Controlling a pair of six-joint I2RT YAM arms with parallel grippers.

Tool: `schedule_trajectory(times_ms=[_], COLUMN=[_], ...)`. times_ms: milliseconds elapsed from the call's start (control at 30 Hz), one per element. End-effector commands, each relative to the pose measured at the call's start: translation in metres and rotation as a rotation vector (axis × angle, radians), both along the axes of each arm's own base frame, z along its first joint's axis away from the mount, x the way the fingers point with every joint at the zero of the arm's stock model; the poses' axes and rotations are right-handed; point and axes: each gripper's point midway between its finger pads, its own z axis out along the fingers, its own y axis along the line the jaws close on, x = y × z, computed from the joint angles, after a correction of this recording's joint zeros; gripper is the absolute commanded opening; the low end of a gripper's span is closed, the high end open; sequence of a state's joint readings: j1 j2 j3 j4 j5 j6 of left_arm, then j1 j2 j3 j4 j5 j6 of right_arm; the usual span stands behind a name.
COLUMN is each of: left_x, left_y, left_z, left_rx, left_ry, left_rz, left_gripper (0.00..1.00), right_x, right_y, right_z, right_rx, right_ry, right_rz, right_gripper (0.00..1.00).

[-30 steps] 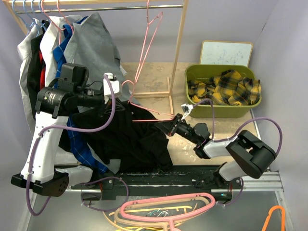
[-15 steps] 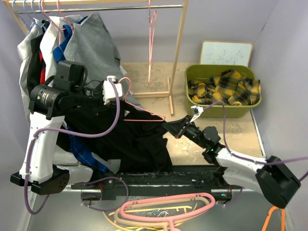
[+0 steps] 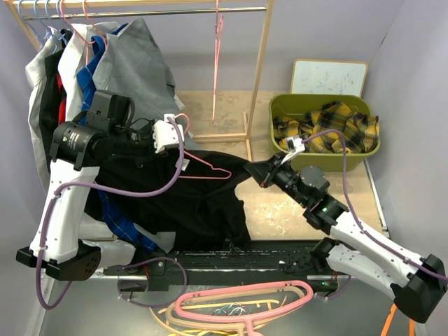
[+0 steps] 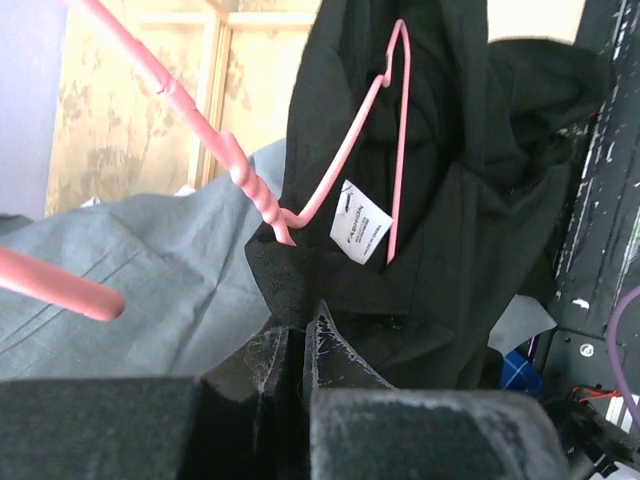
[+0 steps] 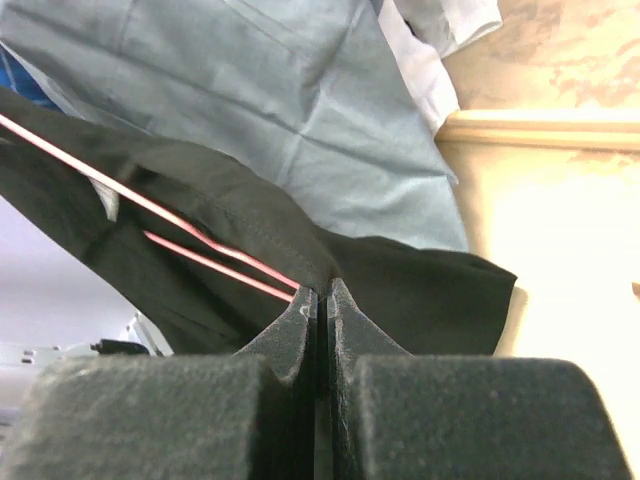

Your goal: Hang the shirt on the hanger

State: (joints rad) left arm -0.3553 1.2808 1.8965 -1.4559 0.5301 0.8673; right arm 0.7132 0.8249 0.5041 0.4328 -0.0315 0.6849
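Shirt (image 3: 203,203) first, from the overhead camera: the black cloth is stretched between the two arms above the surface (image 3: 283,210), with its bulk drooping toward the near edge. The left arm (image 3: 63,203) holds one end up beside the grey shirt (image 3: 140,70) on the wooden rack (image 3: 262,77). The right arm (image 3: 364,238) reaches in from the other side to the far end. The thin pink hanger (image 3: 206,166) lies across the top of the cloth between them, hook toward the left.

On the left wrist camera, the left jaws are clenched on a fold of black cloth at the collar, just under the hanger's twisted neck. A white label (image 4: 360,225) shows in the neck opening, and the hanger's wires (image 4: 396,140) run down into the shirt.

On the right wrist camera, the right jaws are clenched on the shirt's edge (image 5: 420,280), and the pink wire (image 5: 200,235) stops short of the pinch. The wire itself is not caught.

The step in hand looks like seating the shirt's shoulders over the hanger. Next, the right side likely needs drawing over the wire's end while the collar is kept from slipping.
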Motion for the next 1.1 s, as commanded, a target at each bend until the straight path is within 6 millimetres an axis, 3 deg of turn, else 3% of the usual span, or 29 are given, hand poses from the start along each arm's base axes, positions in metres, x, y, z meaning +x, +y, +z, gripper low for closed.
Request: schedule_trajectory(times_ms=[0,33,133,300,433,533,667,700,733,767,867,900,933,1000,1067], left_x=[0.023,0.03,0.049,0.061,0.045,0.027,0.002,-0.003,-0.006,-0.008,-0.008,-0.005,-0.004,-0.006,-0.012], left_y=[0.014,0.015,0.012,-0.007,-0.019,-0.025,-0.034,-0.034,-0.034,-0.034,-0.029,-0.026,-0.024,-0.024,-0.027], left_z=[-0.001,0.001,0.019,0.057,0.088,0.098,0.089,0.086,0.082,0.078,0.065,0.06,0.057,0.056,0.057], left_rx=[0.063,0.059,-0.009,-0.21,-0.347,-0.385,-0.386,-0.384,-0.375,-0.365,-0.317,-0.303,-0.293,-0.291,-0.303], left_ry=[-0.104,-0.126,-0.194,-0.22,-0.184,-0.163,-0.111,-0.103,-0.092,-0.092,-0.097,-0.1,-0.104,-0.103,-0.094], left_rz=[0.084,0.116,0.195,0.26,0.203,0.127,0.007,-0.012,-0.024,-0.036,-0.034,-0.021,-0.013,-0.018,-0.045], left_gripper=[0.0,0.0,0.0,0.0,0.0,0.0,0.0,0.0,0.0,0.0,0.0,0.0,0.0,0.0,0.0], right_x=[-0.005,-0.011,-0.028,-0.051,-0.055,-0.056,-0.068,-0.072,-0.074,-0.077,-0.077,-0.08,-0.086,-0.094,-0.089], right_y=[-0.009,-0.005,0.013,0.061,0.089,0.09,0.077,0.072,0.068,0.066,0.056,0.052,0.047,0.035,0.019], right_z=[0.043,0.057,0.072,0.099,0.119,0.148,0.183,0.185,0.184,0.179,0.158,0.154,0.151,0.149,0.148], right_rx=[-0.082,-0.068,-0.039,0.085,0.186,0.259,0.358,0.374,0.363,0.337,0.228,0.203,0.178,0.1,0.003], right_ry=[-0.012,-0.025,-0.012,-0.004,-0.004,-0.064,-0.138,-0.163,-0.194,-0.199,-0.201,-0.221,-0.25,-0.335,-0.393], right_rz=[-0.021,0.011,0.107,0.288,0.401,0.416,0.429,0.427,0.426,0.428,0.392,0.391,0.399,0.399,0.332], right_gripper=[0.0,0.0,0.0,0.0,0.0,0.0,0.0,0.07,0.25,0.36,0.56,0.83,0.98,1.0,1.0])
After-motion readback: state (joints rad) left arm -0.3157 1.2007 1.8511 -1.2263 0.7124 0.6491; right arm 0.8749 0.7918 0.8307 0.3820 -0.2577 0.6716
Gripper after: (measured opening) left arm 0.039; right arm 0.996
